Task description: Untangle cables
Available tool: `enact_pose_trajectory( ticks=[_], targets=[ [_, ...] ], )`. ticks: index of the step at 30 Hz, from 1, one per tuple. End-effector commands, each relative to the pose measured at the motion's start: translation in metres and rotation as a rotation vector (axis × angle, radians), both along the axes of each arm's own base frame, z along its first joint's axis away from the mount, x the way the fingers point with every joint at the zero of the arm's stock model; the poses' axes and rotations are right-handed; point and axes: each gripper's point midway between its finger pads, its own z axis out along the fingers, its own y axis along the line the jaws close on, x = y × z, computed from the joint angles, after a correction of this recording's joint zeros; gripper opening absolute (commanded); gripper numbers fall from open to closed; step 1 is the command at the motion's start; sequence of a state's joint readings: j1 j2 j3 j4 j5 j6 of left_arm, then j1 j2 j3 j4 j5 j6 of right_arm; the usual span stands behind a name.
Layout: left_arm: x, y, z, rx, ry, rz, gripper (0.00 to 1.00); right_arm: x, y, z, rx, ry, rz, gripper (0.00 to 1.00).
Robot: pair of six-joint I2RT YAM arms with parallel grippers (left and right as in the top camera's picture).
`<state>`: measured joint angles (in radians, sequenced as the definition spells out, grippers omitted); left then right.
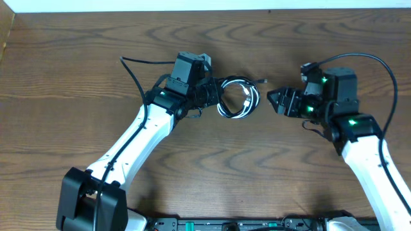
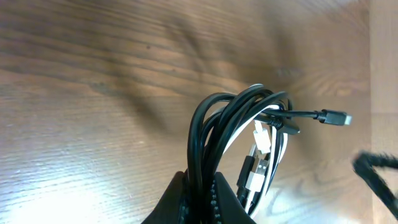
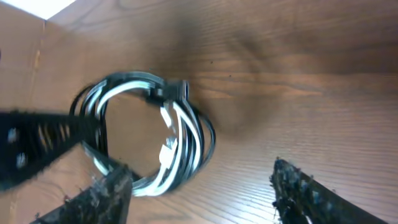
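The cables (image 1: 237, 98) are one coiled bundle of black and white cords held above the wooden table at the centre. My left gripper (image 1: 209, 96) is shut on the bundle's left side; in the left wrist view the black strands (image 2: 214, 134) run down between its fingers (image 2: 202, 199), and white and black plug ends hang loose. My right gripper (image 1: 277, 101) is open and empty, just right of the bundle. In the right wrist view the coil (image 3: 149, 134) lies ahead between the spread fingers (image 3: 202, 193), untouched.
The wooden table (image 1: 77, 77) spreads around both arms. Thick black arm wires (image 1: 138, 64) loop behind each wrist. A pale wall edge runs along the far side (image 1: 205, 5).
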<state>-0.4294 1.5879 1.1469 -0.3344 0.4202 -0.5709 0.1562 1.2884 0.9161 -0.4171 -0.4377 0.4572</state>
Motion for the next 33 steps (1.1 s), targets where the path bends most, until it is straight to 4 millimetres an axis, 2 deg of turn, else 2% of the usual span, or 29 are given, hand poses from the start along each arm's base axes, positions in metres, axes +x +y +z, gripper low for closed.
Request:
enact_pose_trajectory(
  ticks=[1, 8, 17, 19, 25, 27, 29, 31, 33],
  targets=[
    [-0.002, -0.01, 0.015, -0.036, -0.038, -0.075, 0.07, 0.007, 0.013, -0.011, 0.064, 0.088, -0.056, 0.65],
    [-0.002, -0.01, 0.016, -0.034, -0.048, -0.087, 0.07, 0.006, 0.031, -0.05, 0.06, 0.211, -0.041, 0.62],
    [-0.01, -0.019, 0.02, -0.087, -0.026, -0.135, 0.08, 0.015, 0.042, -0.069, 0.054, 0.226, -0.043, 0.52],
    [-0.014, -0.022, 0.022, -0.106, -0.019, -0.153, 0.07, 0.018, 0.042, -0.07, 0.044, 0.215, -0.054, 0.49],
    [-0.02, -0.028, 0.026, -0.147, -0.001, -0.192, 0.08, 0.022, 0.018, -0.084, -0.066, 0.228, -0.172, 0.31],
    [-0.02, -0.028, 0.026, -0.147, -0.002, -0.191, 0.07, 0.021, 0.022, -0.083, -0.081, 0.203, -0.115, 0.19],
    [-0.02, -0.027, 0.026, -0.147, -0.002, -0.188, 0.07, 0.021, 0.032, -0.077, -0.07, 0.159, -0.019, 0.14],
    [-0.016, -0.023, 0.026, -0.146, -0.003, -0.176, 0.07, 0.017, 0.056, -0.06, 0.015, 0.079, 0.165, 0.07],
    [-0.014, -0.02, 0.026, -0.146, -0.003, -0.166, 0.07, 0.014, 0.066, -0.05, 0.081, 0.056, 0.232, 0.01]
  ],
)
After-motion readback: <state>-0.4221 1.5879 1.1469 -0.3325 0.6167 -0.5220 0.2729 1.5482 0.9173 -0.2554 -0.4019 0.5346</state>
